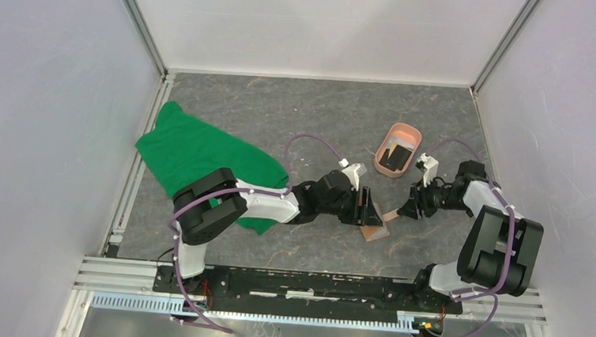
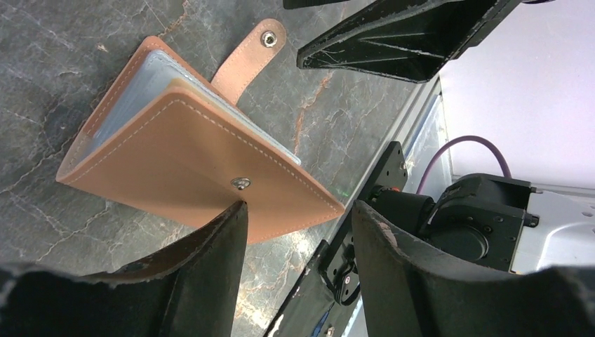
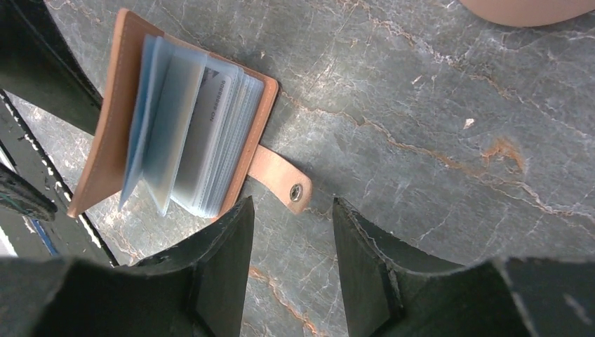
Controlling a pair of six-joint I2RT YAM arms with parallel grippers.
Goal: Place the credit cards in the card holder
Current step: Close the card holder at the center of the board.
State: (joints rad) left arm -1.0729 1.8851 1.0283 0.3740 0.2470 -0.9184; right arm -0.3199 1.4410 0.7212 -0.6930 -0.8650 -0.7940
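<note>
The grey marbled table (image 1: 307,106) carries everything. A crumpled green cloth (image 1: 193,153) lies by the table's left edge, and part of it is hidden under the left arm.

Both arms reach in toward the middle of the near half of the table, and their grippers face each other. A salmon-pink oval tray (image 1: 382,147) sits right of centre, farther from the near edge than the grippers. Dark credit cards (image 1: 394,159) lean inside it; how many cannot be told.

The card holder (image 1: 376,225) rests on the table between the two grippers, closer to the near edge than the tray. It is half open: one tan cover lies flat and the other is raised. The blue-grey pockets fan out between them, and the strap tab lies flat on the table. A pale card (image 3: 210,105) shows inside one clear pocket.

The left gripper (image 1: 365,209) has its jaws spread with nothing between them. One fingertip sits at the edge of the raised cover, just below its snap stud. The right gripper (image 1: 409,210) also has its jaws apart and grips nothing. The strap tab lies just ahead of its fingertips.
</note>
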